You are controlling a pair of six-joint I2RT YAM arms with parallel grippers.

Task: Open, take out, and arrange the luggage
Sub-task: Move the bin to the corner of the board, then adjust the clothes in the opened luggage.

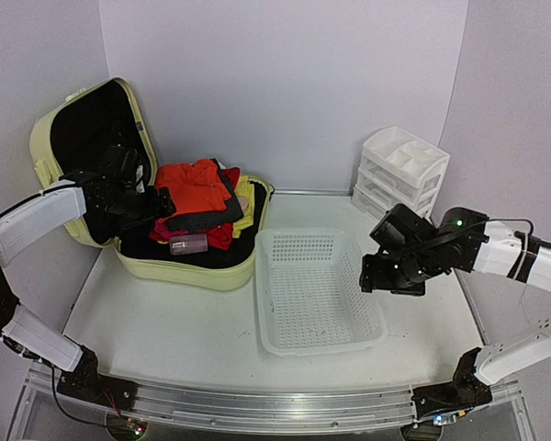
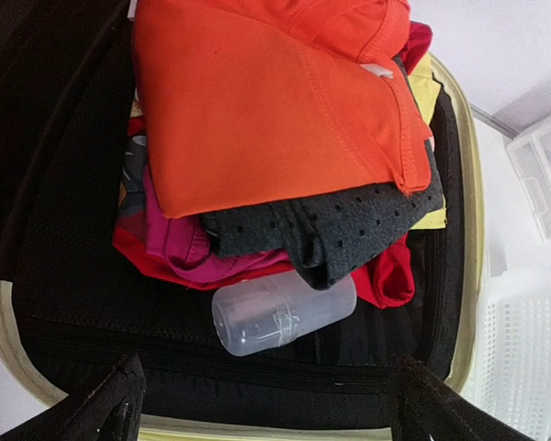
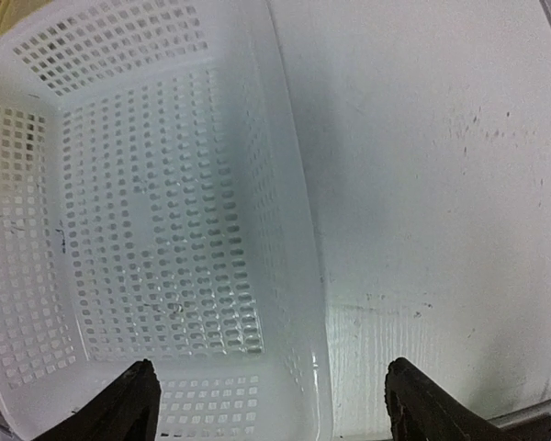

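Observation:
The luggage (image 1: 200, 275), a pale yellow-green suitcase, lies open at the back left with its lid (image 1: 92, 124) up against the wall. Inside is a stack of folded clothes with an orange garment (image 1: 195, 188) (image 2: 266, 101) on top, over a dark dotted one (image 2: 340, 225) and red and pink pieces. A clear plastic bottle (image 1: 189, 243) (image 2: 280, 312) lies on its side on the black lining in front of the stack. My left gripper (image 1: 163, 206) (image 2: 271, 404) hovers open over the suitcase's near side, just short of the bottle, holding nothing. My right gripper (image 1: 372, 276) (image 3: 271, 404) is open and empty above the right rim of the basket.
A white mesh basket (image 1: 317, 289) (image 3: 147, 230) stands in the middle of the table, touching the suitcase's right corner, with nothing in it. A white drawer organizer (image 1: 402, 170) (image 2: 546, 175) sits at the back right by the wall. Bare white tabletop (image 3: 441, 165) lies right of the basket.

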